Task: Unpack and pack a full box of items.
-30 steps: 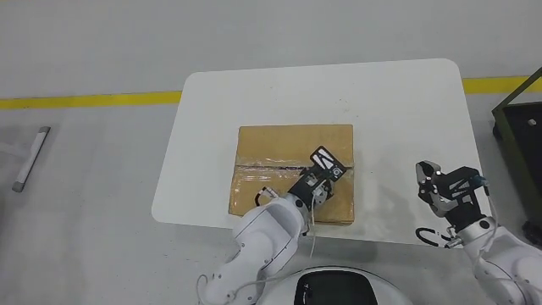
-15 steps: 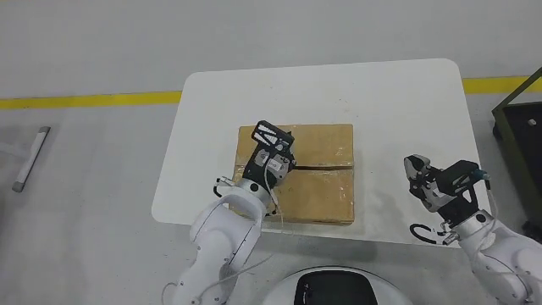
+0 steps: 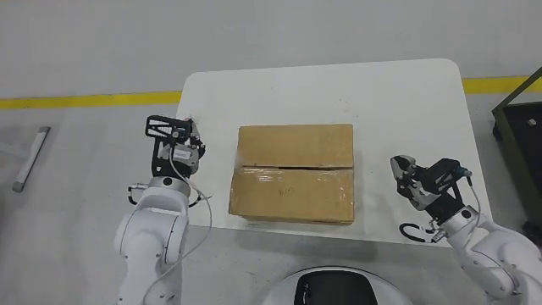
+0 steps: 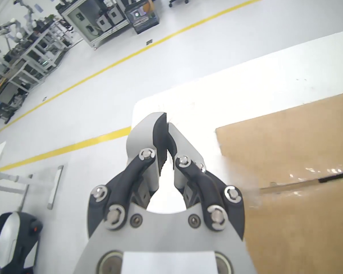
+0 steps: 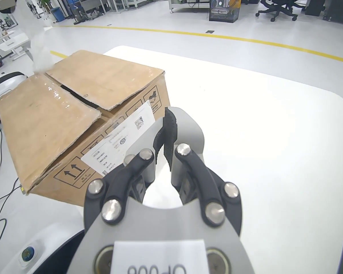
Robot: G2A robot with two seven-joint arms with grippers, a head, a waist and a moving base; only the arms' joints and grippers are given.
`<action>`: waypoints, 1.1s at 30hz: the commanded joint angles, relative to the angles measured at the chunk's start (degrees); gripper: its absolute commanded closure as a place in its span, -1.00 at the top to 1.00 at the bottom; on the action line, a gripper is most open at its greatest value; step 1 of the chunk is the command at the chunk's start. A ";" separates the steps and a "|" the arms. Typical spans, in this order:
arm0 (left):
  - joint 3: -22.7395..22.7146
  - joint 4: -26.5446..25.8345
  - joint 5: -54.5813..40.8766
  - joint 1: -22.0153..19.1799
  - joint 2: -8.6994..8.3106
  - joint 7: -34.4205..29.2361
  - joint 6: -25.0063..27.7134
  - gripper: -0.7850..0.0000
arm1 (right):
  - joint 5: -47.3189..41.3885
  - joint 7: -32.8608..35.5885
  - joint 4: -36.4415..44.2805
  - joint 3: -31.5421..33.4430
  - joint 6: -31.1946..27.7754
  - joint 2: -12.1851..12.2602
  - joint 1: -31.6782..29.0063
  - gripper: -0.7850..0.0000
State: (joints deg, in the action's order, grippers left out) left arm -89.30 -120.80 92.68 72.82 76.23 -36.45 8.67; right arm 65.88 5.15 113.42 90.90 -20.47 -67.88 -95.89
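Noting box (image 3: 295,172) centred on table (image 3: 406,93), flaps (image 5: 103,78) down; seam (image 3: 296,168) runs side to side; your left gripper (image 4: 167,135) sits off its left end, pinched on tape (image 5: 37,55); your right gripper (image 5: 168,126) is closed, empty, beside the box's right end; pull leftward.

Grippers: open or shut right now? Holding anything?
Left gripper: shut, apparently pinching clear tape that runs to the box.
Right gripper: shut, holding nothing.

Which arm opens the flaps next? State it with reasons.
Right. The right gripper sits shut and empty beside the box. The left gripper is off at the table edge, apparently pinching peeled tape.
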 commanded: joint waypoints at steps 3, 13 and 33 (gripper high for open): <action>-2.28 0.37 0.63 0.65 -0.19 1.00 -1.41 -1.00 | 0.43 0.21 -0.24 -0.36 -0.06 0.03 0.22 -1.00; -7.30 4.05 1.72 0.64 -0.66 2.62 -3.53 -1.00 | 1.12 0.48 -0.32 -0.90 0.39 0.09 0.50 -1.00; -12.08 4.31 -1.17 3.08 -1.13 0.99 -4.90 1.00 | 1.71 0.23 0.70 -0.48 2.46 0.17 -1.28 -1.00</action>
State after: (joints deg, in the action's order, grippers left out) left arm -102.31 -115.46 92.03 75.64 75.14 -35.47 1.87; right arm 67.62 5.40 114.02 90.29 -18.14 -67.72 -97.08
